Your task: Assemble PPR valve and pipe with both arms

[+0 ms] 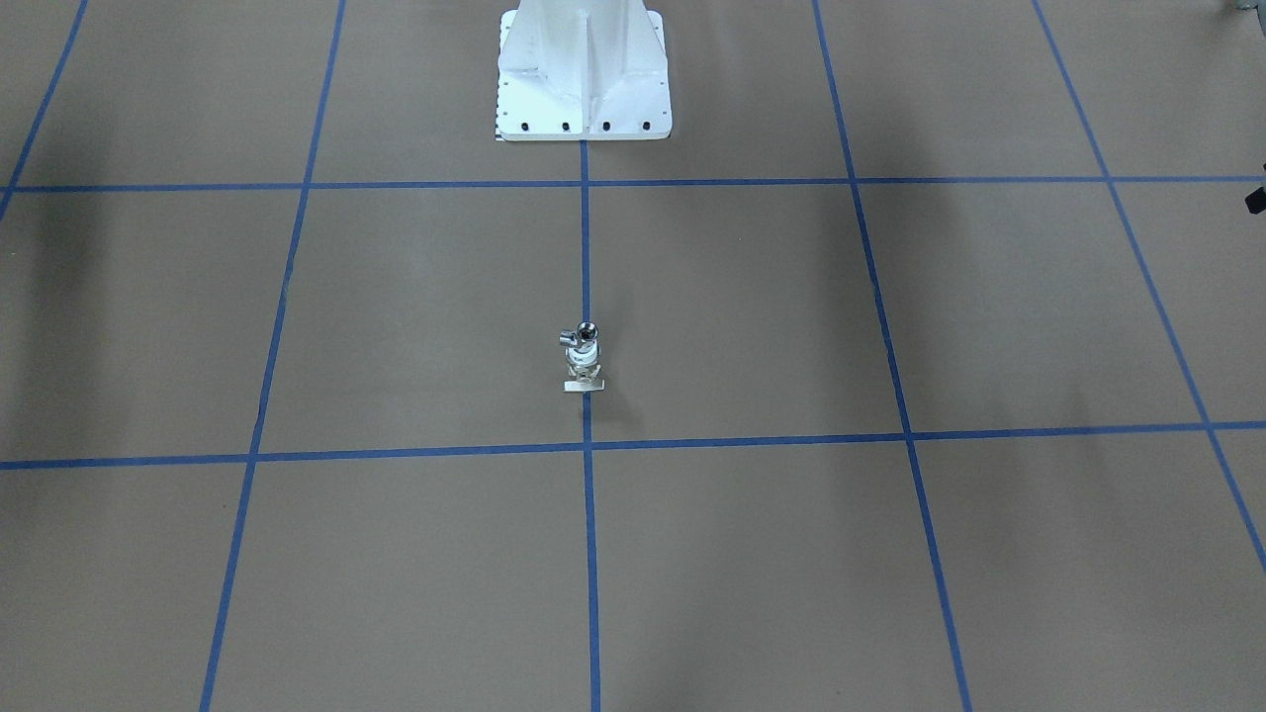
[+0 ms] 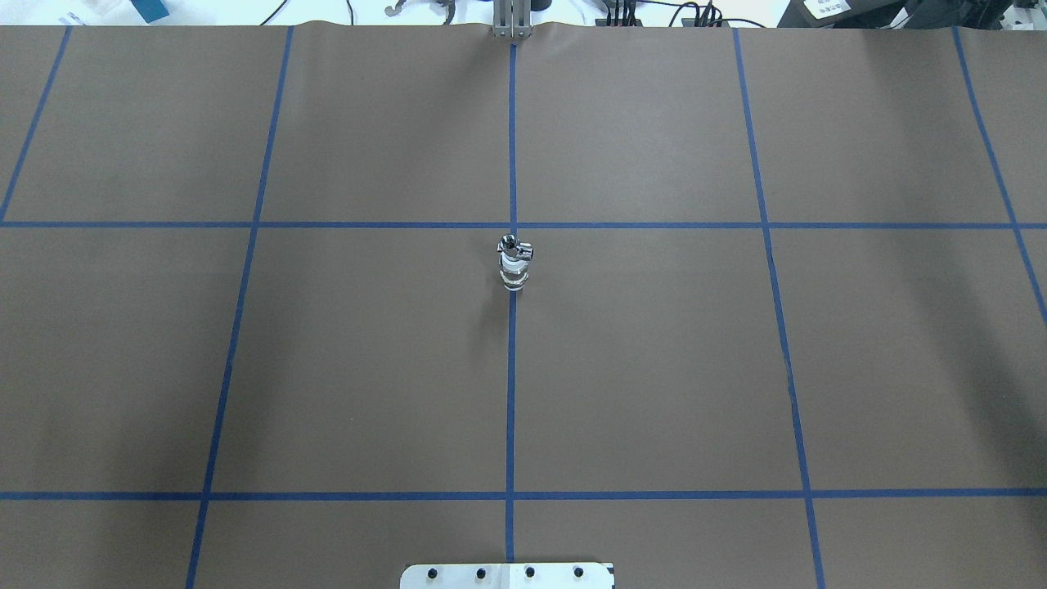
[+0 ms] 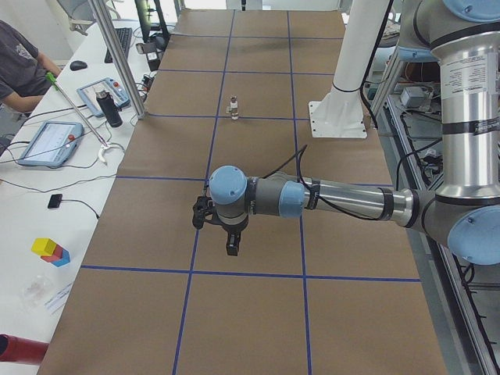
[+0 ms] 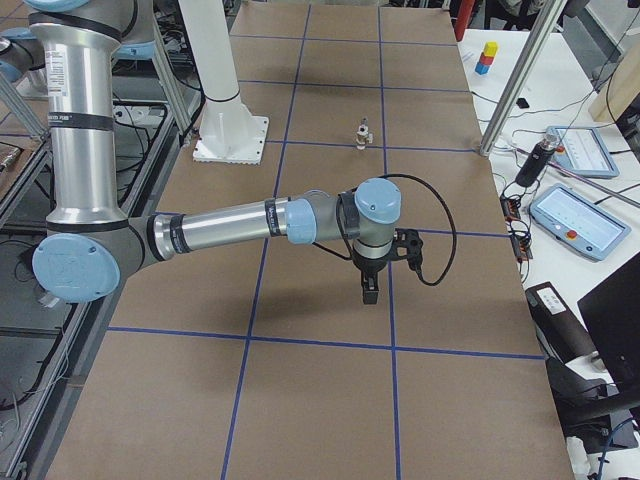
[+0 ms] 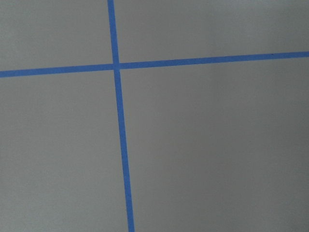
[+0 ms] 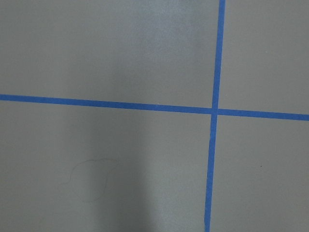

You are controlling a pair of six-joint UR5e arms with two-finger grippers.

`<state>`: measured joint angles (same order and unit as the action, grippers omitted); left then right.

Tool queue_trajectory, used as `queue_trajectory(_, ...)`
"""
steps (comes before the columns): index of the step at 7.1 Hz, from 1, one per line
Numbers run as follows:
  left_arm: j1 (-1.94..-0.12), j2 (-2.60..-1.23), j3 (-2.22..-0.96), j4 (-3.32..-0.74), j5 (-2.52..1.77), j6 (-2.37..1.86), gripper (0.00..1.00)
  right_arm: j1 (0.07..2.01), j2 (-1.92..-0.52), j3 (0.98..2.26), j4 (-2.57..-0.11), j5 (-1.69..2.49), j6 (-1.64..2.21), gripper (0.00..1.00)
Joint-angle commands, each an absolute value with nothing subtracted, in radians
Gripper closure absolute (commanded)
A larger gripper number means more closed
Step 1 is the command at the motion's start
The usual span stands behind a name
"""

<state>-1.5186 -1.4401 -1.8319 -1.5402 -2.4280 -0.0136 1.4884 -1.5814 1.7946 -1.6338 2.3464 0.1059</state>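
Note:
The PPR valve [image 1: 586, 366] stands upright at the table's centre on the blue centre line, its pale tab handle low on the side facing the front camera. The chrome pipe [image 1: 587, 334] sits on top of it, joined to it, mouth up. The pair also shows in the overhead view as valve [image 2: 513, 272] and pipe [image 2: 512, 245]. My left gripper [image 3: 232, 245] shows only in the left side view, pointing down over bare table far from the pair. My right gripper [image 4: 368, 290] shows only in the right side view, likewise far away. I cannot tell whether either is open or shut. Both wrist views show only paper and tape.
The white bolted pedestal [image 1: 584, 74] stands at the robot's side of the table. The brown paper carries a blue tape grid [image 2: 511, 368]. Operator desks with tablets [image 3: 48, 143] and colour blocks [image 3: 50, 251] lie past the far table edge. A person [image 3: 19, 70] sits there.

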Motion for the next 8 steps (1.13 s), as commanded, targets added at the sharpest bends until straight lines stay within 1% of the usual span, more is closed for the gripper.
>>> queue_trajectory(1, -1.519, -1.445, -1.835, -1.542, -2.398, -0.014, 0.0, 1.496, -1.569, 1.807, -1.635, 2.347, 0.106, 0.0)
queue_trajectory(8, -1.519, -1.445, -1.825, -1.542, -2.369, -0.02, 0.0, 1.496, -1.583, 1.802, -1.635, 2.342, 0.107, 0.0)
